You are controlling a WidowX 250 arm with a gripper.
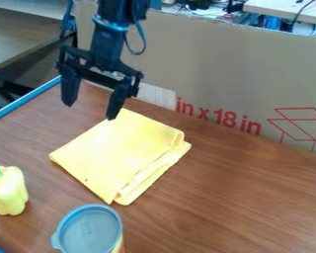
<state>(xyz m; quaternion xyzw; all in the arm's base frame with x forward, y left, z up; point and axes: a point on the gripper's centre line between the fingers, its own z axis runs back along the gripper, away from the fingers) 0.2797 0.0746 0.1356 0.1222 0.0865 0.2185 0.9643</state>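
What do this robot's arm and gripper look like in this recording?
The arm is black and slender, with a blue band around it and a dark cable looping off its side. The gripper is black too: two thick, tapering fingers on a crossbar.

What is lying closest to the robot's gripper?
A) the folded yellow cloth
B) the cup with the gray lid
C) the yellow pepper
A, because the gripper hangs over the far corner of the folded yellow cloth, while the pepper and the lidded cup sit farther off.
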